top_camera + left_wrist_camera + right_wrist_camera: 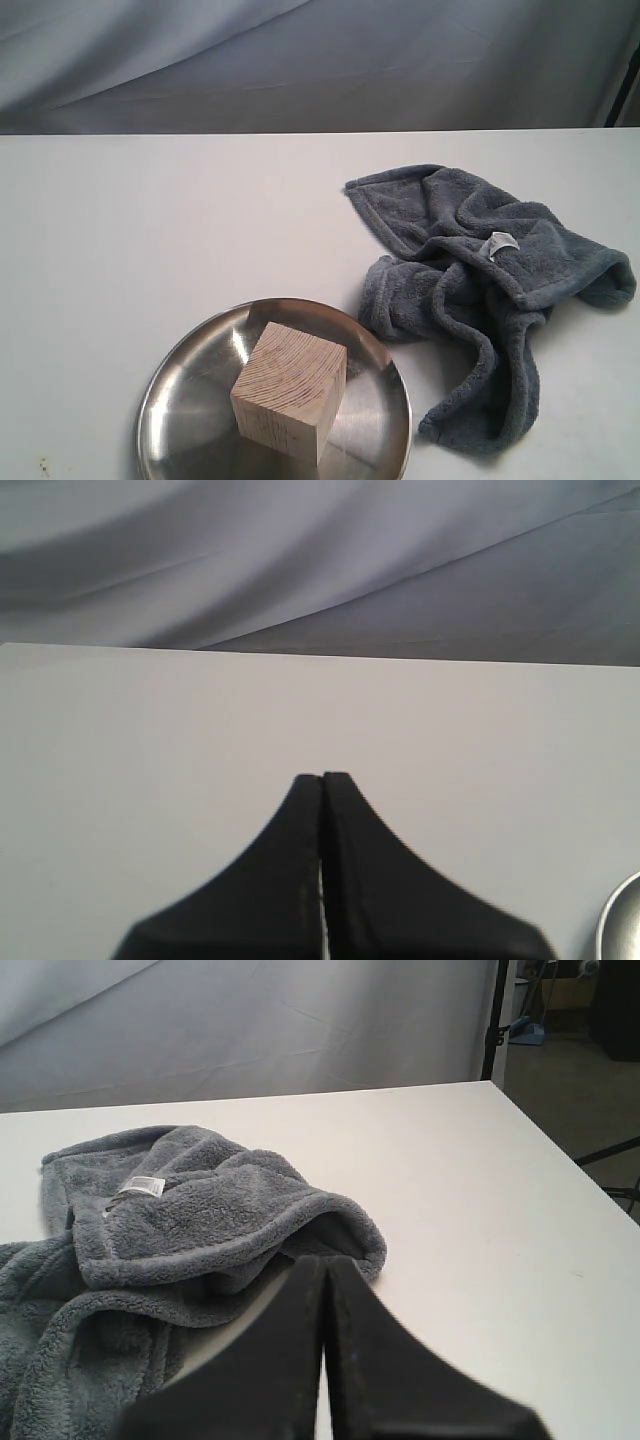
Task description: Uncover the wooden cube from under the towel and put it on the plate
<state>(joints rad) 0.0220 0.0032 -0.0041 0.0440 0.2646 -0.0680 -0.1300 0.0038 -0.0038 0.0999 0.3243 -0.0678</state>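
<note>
1. The wooden cube [290, 390] sits on the plate [185, 400], roughly at its middle. It is turned so that 1 vertical edge faces the exterior camera, and curved grain lines show on its top face.
2. The plate is round, shiny steel with a shallow rim. It lies on the white tabletop [150, 230] at the near side of the exterior view, where the frame cuts its lower rim. The cube's reflection shows in the metal.
3. The dark grey towel [480, 290] lies crumpled in a heap on the tabletop to the right of the plate. It is just beside the rim, and I cannot tell whether it touches. Its small white tag [502, 244] faces up near the top of the heap. The cube stands apart from the towel, in full view.
4. The left gripper [322, 778] is closed, its 2 black fingers pressed together with nothing between them. It is above bare tabletop, and a sliver of the plate's rim shows at the edge of the left wrist view.
5. The right gripper [323, 1260] is closed in the same way and empty. Its tips are well above the height of the towel, and they do not touch it.
6. A grey draped backdrop [300, 60] hangs behind the far edge of the tabletop.
</note>
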